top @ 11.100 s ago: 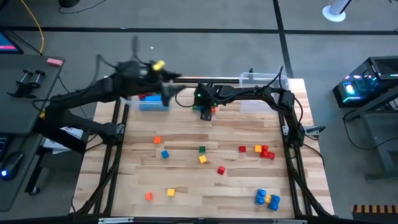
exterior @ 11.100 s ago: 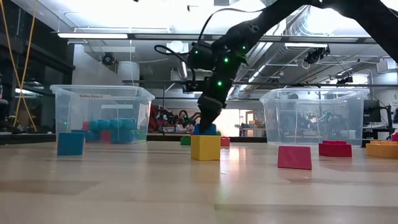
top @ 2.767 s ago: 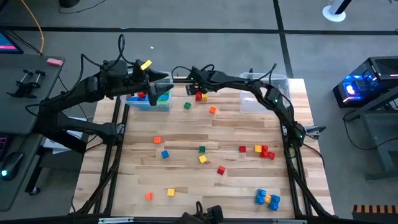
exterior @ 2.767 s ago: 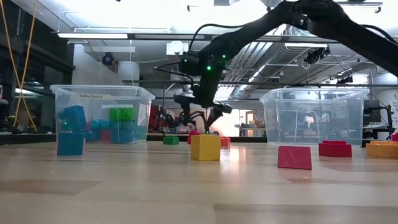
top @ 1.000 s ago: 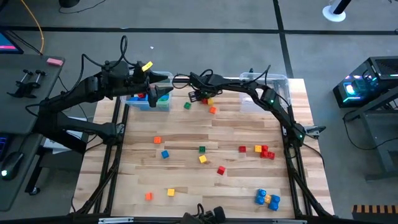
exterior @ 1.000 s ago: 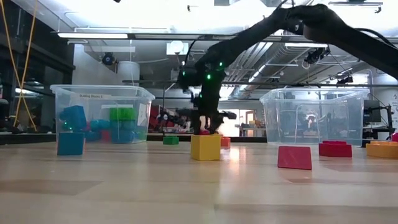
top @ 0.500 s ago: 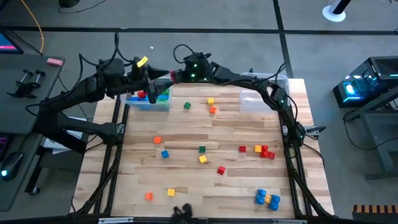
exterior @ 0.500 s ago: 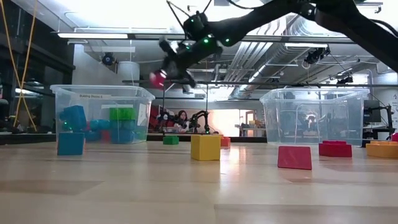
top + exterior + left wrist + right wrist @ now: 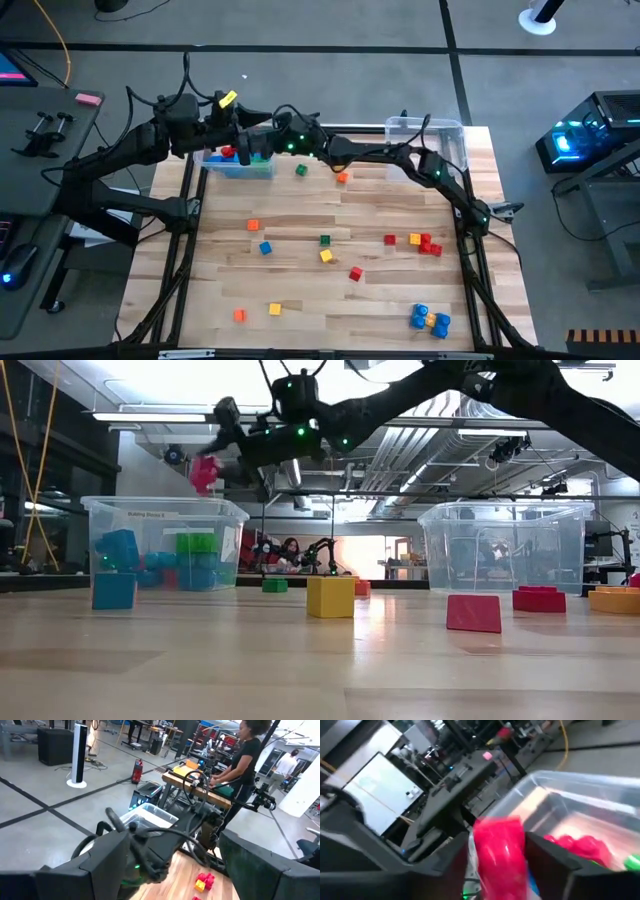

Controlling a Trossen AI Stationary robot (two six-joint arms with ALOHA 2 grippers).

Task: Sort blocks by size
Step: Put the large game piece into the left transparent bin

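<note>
Right gripper (image 9: pixel 212 472) is pinching a red block (image 9: pixel 205 473), held high above the rim of the left bin (image 9: pixel 165 545), upper left of the low view; right wrist view shows the same red block (image 9: pixel 501 851) clamped between the fingers with the bin open below. Left gripper (image 9: pixel 243 138) waits over the same bin, upper left of the high view; its fingers look spread with nothing between them. My read on the step: get the block fully inside the bin's walls before letting go, drop lower so it doesn't bounce out, and keep clear of the left arm crowding that corner. Left bin (image 9: pixel 240 165) already holds blue, green and red blocks. Right bin (image 9: pixel 425 145), top right of the worktop (image 9: pixel 300 290), looks empty from the low view, though I can't be sure. Loose blocks are scattered mid-frame and lower right: yellow block (image 9: pixel 330 597), red block (image 9: pixel 473 613), blue cluster (image 9: pixel 428 318).
</note>
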